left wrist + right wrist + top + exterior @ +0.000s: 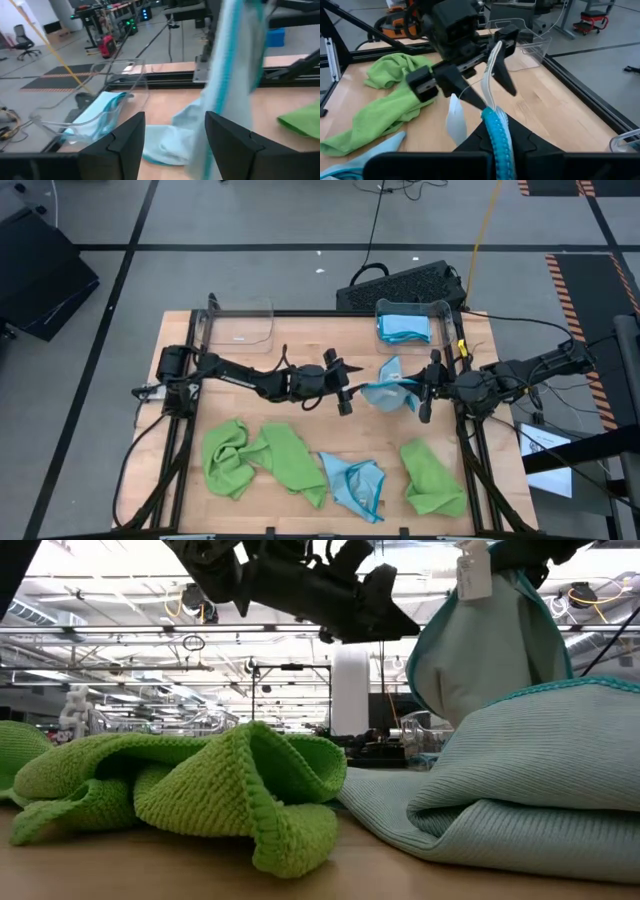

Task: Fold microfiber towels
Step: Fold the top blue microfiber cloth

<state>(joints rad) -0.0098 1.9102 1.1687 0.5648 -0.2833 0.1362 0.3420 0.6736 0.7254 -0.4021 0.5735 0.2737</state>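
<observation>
My right gripper (418,392) is shut on a light blue towel with teal edging (390,388) above the table's middle right. The towel hangs in the low view (480,650) with a white tag (472,575) near its top. My left gripper (345,387) is open, level, and points at the towel from the left. In the left wrist view the towel (235,75) hangs just ahead of its spread fingers. I cannot tell whether they touch it. The left gripper also shows in the right wrist view (465,75). My right gripper pinches the towel's teal edging (496,131) between its two fingers. The fingers lie about level and come from the table's right. The towel hangs slack below the hold, and its lower end (165,145) lies on the table.
A clear bin (440,308) with folded blue towels stands at the far right, and another clear bin (240,325) at the far left. Crumpled green towels (265,460), a crumpled blue towel (355,483) and another green towel (432,477) lie along the near side.
</observation>
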